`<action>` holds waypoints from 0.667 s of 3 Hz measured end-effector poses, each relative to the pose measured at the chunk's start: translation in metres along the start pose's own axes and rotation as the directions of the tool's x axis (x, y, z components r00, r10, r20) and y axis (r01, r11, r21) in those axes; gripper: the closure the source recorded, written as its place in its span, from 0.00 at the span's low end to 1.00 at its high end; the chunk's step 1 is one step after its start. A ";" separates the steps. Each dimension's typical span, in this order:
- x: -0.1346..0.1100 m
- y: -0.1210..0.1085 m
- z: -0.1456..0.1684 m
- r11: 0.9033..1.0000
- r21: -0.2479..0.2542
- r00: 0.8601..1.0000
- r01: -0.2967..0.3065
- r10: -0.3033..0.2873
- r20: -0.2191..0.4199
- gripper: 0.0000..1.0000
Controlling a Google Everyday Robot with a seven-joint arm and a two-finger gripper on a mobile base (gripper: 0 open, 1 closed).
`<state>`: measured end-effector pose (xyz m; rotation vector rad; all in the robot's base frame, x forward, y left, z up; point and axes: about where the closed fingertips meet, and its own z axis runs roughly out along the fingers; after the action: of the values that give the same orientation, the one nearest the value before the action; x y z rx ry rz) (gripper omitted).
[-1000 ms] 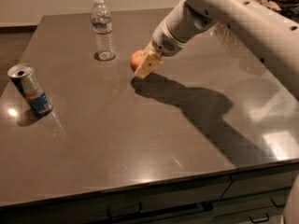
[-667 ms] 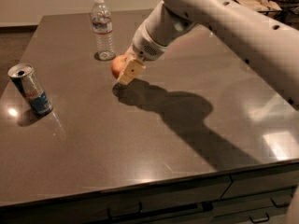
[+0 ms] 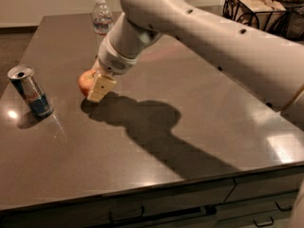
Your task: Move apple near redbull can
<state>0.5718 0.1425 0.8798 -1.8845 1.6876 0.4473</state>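
Observation:
The apple [image 3: 86, 81] is small, round and red-orange. It is held just above the dark table [image 3: 190, 127], left of centre. My gripper [image 3: 95, 85] is shut on the apple, with one tan finger [image 3: 101, 88] in front of it. The redbull can [image 3: 31, 92], blue and silver with a silver top, stands upright near the table's left edge, a short way left of the apple. My white arm reaches in from the upper right.
A clear plastic water bottle [image 3: 102, 20] stands at the back of the table, behind the gripper. A black wire basket [image 3: 251, 8] sits at the back right. The table's front edge has drawers [image 3: 190, 208] below it.
My gripper has carried the apple leftward and toward the front, from beside the water bottle to a spot closer to the redbull can. The can and bottle have not moved.

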 end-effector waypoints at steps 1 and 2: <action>-0.032 0.022 0.020 0.997 -0.043 0.998 0.059 -0.059 0.021 1.00; -0.057 0.034 0.035 0.992 -0.064 0.993 0.110 -0.108 0.038 1.00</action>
<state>0.5346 0.2070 0.8800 -1.9934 1.5563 0.4943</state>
